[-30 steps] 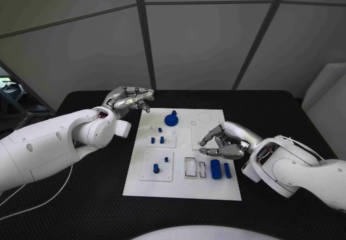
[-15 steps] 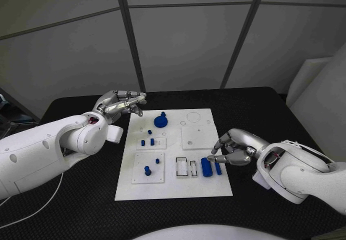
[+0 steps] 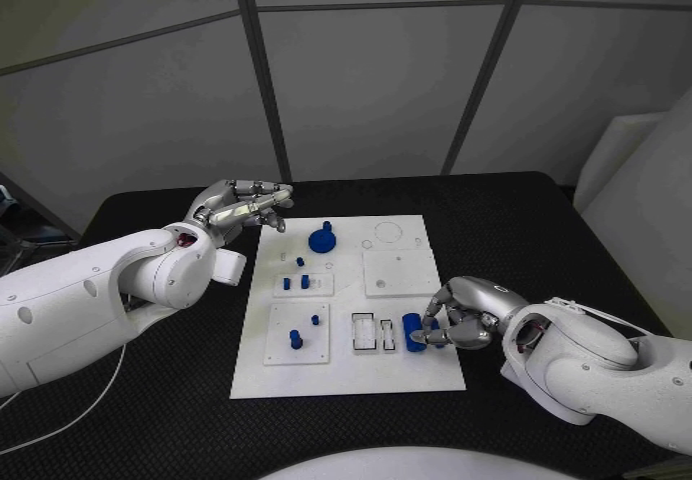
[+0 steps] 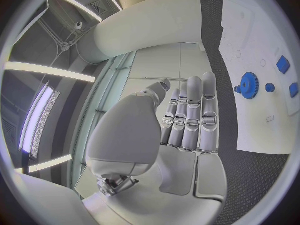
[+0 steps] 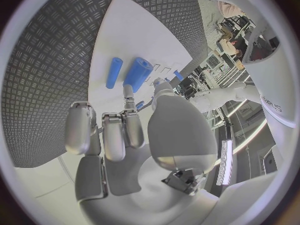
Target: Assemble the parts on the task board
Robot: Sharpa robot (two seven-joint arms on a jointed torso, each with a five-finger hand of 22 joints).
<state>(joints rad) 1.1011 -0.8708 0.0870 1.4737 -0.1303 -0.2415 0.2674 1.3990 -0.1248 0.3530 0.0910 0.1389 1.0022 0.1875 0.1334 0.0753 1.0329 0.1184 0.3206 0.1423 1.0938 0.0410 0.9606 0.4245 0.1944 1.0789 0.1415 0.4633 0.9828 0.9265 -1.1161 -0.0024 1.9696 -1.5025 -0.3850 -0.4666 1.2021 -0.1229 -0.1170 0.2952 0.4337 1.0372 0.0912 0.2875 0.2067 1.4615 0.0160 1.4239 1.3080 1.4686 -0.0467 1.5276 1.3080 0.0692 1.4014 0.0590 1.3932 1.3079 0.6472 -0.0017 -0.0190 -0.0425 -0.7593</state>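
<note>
So the white task board (image 3: 346, 375) sits in the middle of the black table (image 3: 159, 400), and I'll place everything off that board.

The right hand (image 3: 459, 318) is down at the board's right edge, near the end closest to the robot. Its fingers are curled in around the two loose blue pieces lying there: a fat blue cylinder (image 3: 414, 332) and a thinner blue bar (image 3: 433, 330) right beside it. The fingertips (image 3: 421, 338) look like they're touching the cylinder, but I honestly can't tell if it's actually gripped or just being poked. In the right wrist view the cylinder (image 5: 138, 73) and the bar (image 5: 114, 72) both lie flat on the board just past the fingers, with one fingertip (image 5: 127, 91) at the cylinder's near end.

The left hand (image 3: 245, 205) hovers off the board's far left corner, above the table, holding nothing. From the head view its fingers are loosely bent; in the left wrist view they stand mostly straight and close together (image 4: 194, 110).

Elsewhere on the board: a blue gear (image 3: 323, 240) near the far end, a few small blue pegs (image 3: 300, 283) on a raised square on the left side, two more pegs (image 3: 297, 341) on another square closer to the robot, and a couple of empty rectangular slots (image 3: 364, 334) just left of the cylinder.
</note>
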